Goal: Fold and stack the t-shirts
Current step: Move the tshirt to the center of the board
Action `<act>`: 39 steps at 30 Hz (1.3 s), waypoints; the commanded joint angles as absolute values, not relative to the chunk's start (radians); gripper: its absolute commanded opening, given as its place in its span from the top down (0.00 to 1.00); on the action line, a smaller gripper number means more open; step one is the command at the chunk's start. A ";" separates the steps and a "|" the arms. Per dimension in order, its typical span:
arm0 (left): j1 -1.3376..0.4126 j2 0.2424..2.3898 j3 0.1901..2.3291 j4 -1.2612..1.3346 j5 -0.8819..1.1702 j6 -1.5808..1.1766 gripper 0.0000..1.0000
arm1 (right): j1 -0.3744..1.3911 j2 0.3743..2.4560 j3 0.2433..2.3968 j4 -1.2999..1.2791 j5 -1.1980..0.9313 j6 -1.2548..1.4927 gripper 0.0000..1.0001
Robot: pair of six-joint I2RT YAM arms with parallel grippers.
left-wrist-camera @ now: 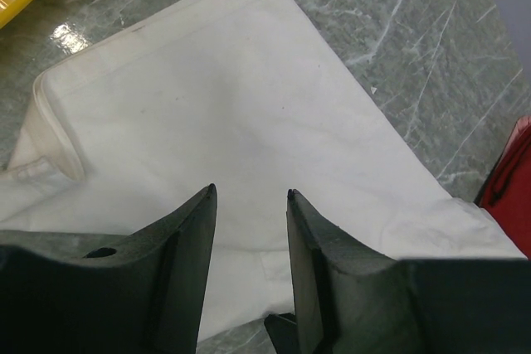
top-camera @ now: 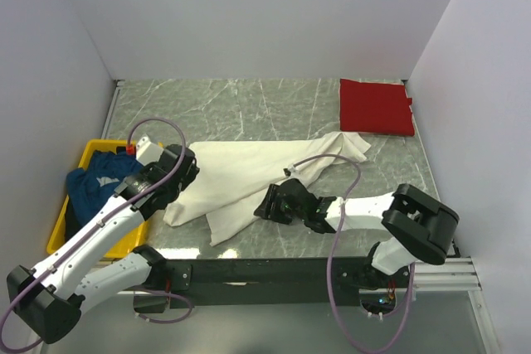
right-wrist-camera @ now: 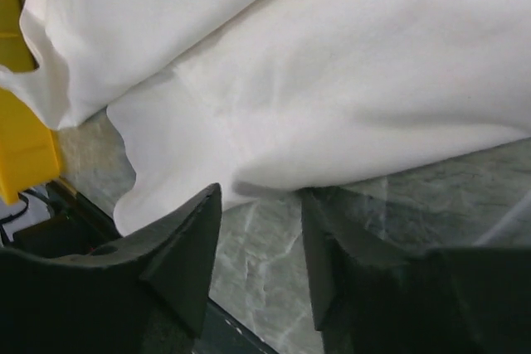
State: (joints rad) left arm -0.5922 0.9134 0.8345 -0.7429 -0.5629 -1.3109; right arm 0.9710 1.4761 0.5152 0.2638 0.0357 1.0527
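Where left arm (top-camera: 99,230) crosses, cream t-shirt (top-camera: 241,176) lies hidden.

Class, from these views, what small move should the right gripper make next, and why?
The white shirt lies spread out, and the right gripper stands open short of its near edge, holding nothing; probably ease it forward and close on that edge.

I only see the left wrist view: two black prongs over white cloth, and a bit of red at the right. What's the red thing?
Observer: A red t-shirt, folded flat at the far right corner of the table.
Operator: Any other shirts?
Observer: A blue t-shirt lies crumpled in a yellow tray on the left.
Operator: Where's the other claw?
Observer: The right claw is open, low at the white t-shirt's near edge.
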 commanded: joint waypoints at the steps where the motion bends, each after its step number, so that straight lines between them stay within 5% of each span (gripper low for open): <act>1: -0.588 0.899 0.831 -0.756 -0.594 -1.321 0.55 | 0.980 1.517 0.555 0.279 0.098 1.101 0.51; 2: -0.588 0.897 0.833 -0.753 -0.592 -1.318 0.55 | 0.979 1.516 0.554 0.262 0.101 1.101 0.71; 3: -0.588 0.899 0.834 -0.749 -0.591 -1.313 0.56 | 0.977 1.497 0.549 0.241 0.136 1.098 0.78; 5: -0.588 0.902 0.834 -0.736 -0.580 -1.296 0.56 | 0.954 1.450 0.540 0.155 0.175 1.077 0.92; 8: -0.588 0.911 0.819 -0.706 -0.557 -1.264 0.56 | 0.901 1.289 0.496 0.039 0.222 1.027 1.00; 15: -0.600 0.936 0.756 -0.609 -0.470 -1.252 0.59 | 0.675 0.873 0.514 -0.259 0.222 0.819 1.00; 22: -0.730 1.026 0.718 -0.679 -0.521 -1.403 0.59 | 0.631 0.848 0.592 -0.451 0.299 0.723 1.00; 39: -1.161 1.111 0.667 -1.001 -0.568 -1.870 0.57 | 0.563 0.871 0.638 -0.453 0.247 0.638 1.00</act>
State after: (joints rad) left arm -1.0767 1.0859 0.6670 -0.9081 -0.5472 -1.7210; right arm 0.5751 0.8703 0.6098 -0.4694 0.2390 0.6563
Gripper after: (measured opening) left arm 0.423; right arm 0.010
